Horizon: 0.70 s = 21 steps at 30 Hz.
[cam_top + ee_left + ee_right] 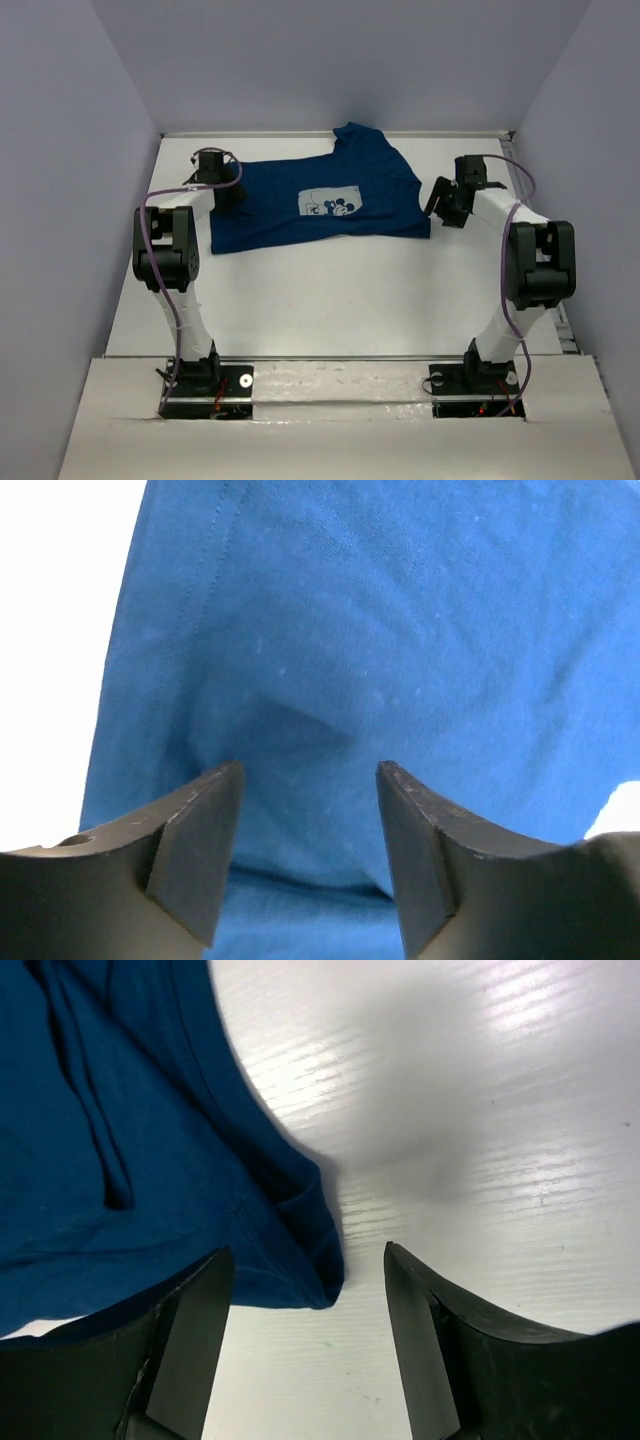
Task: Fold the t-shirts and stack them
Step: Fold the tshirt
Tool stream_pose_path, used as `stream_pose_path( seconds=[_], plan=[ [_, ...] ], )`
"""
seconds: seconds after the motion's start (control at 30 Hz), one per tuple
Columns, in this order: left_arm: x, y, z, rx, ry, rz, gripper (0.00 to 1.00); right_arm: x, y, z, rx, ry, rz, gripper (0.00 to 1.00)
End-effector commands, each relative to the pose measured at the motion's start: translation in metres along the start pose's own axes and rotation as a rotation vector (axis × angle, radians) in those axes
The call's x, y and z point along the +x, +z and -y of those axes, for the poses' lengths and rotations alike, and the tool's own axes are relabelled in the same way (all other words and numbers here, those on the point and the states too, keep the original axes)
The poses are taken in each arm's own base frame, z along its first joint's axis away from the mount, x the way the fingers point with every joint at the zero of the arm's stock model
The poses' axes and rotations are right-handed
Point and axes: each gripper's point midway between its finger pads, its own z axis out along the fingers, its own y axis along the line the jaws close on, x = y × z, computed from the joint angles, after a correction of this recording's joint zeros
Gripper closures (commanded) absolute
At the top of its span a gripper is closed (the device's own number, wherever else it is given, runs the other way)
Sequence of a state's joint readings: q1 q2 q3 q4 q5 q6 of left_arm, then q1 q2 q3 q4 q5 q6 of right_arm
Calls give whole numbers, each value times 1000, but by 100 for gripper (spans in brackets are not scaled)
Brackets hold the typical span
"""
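Count: one t-shirt, two arms, two grippers.

- T-shirt: dark blue, lying flat on the white tabletop in its far half, long axis running left to right. One lobe of cloth reaches up to the far edge. One pale square print faces up near the middle of the cloth. The near half of the tabletop carries only the arm bases at its near edge.
- Left gripper: over the shirt's left end, near the tabletop's far-left corner. In the wrist view the left gripper is released, with its fingers well apart and nothing clamped. Blue cloth fills the gap beneath, with a shallow pucker just ahead of the tips. A bare strip of tabletop shows to the left.
- Right gripper: at the shirt's right end, toward the right edge. In the wrist view the right gripper is also released and wide. One folded corner of the shirt lies on the tabletop between the fingers, beside the left finger. Whether it touches that finger cannot be told.
- Surroundings: pale grey walls on three sides, and one purple cable along each arm.
- Obstruction: from above, the left arm's wrist hides the shirt's left edge.
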State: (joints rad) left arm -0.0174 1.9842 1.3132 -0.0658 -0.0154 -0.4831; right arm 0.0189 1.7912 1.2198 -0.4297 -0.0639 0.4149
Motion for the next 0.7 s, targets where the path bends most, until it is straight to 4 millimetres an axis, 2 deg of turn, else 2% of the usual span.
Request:
stream_pose_path(
  seconds=[0.0, 0.03, 0.07, 0.1, 0.13, 0.17, 0.2, 0.23, 0.3, 0.33, 0.37, 0.4, 0.47, 0.5, 0.57, 0.67],
  plan=[
    [-56, -66, 19, 62, 6, 150, 36, -37, -42, -30, -106, -20, 115, 32],
    [-61, -76, 20, 65, 6, 170, 34, -37, -47, -38, -119, -33, 123, 32],
    [-68, -92, 21, 70, 4, 200, 32, -35, -54, -53, -154, -55, 131, 41],
    [-67, -92, 20, 69, 3, 198, 31, -33, -56, -61, -174, -66, 128, 50],
    [-65, -104, 18, 76, 2, 207, 31, -28, -54, -69, -187, -79, 118, 60],
    [-63, -110, 18, 85, 0, 213, 31, -20, -52, -82, -206, -103, 104, 90],
    [-43, -108, 11, 88, 2, 171, 34, -20, -50, -90, -215, -113, 102, 98],
    [-38, -117, 11, 106, 0, 172, 38, -16, -46, -95, -218, -125, 89, 100],
    [-16, -120, 4, 111, -2, 125, 43, -8, -32, -103, -205, -146, 64, 100],
    [1, -122, -8, 93, -9, 106, 43, -11, -29, -104, -202, -146, 69, 97],
    [7, -123, -13, 83, -11, 104, 43, -9, -26, -107, -204, -152, 60, 91],
    [10, -122, -21, 54, -10, 118, 43, -4, -15, -105, -188, -147, 32, 79],
    [22, -114, -35, 14, -7, 89, 44, -3, -9, -109, -184, -153, 21, 64],
    [19, -112, -40, -4, -11, 94, 47, 1, 0, -105, -166, -149, 4, 61],
    [23, -103, -41, -5, -2, 82, 51, 2, 5, -106, -163, -145, -8, 57],
    [27, -93, -41, -12, 4, 52, 60, 8, 16, -110, -169, -147, -34, 58]
  ],
)
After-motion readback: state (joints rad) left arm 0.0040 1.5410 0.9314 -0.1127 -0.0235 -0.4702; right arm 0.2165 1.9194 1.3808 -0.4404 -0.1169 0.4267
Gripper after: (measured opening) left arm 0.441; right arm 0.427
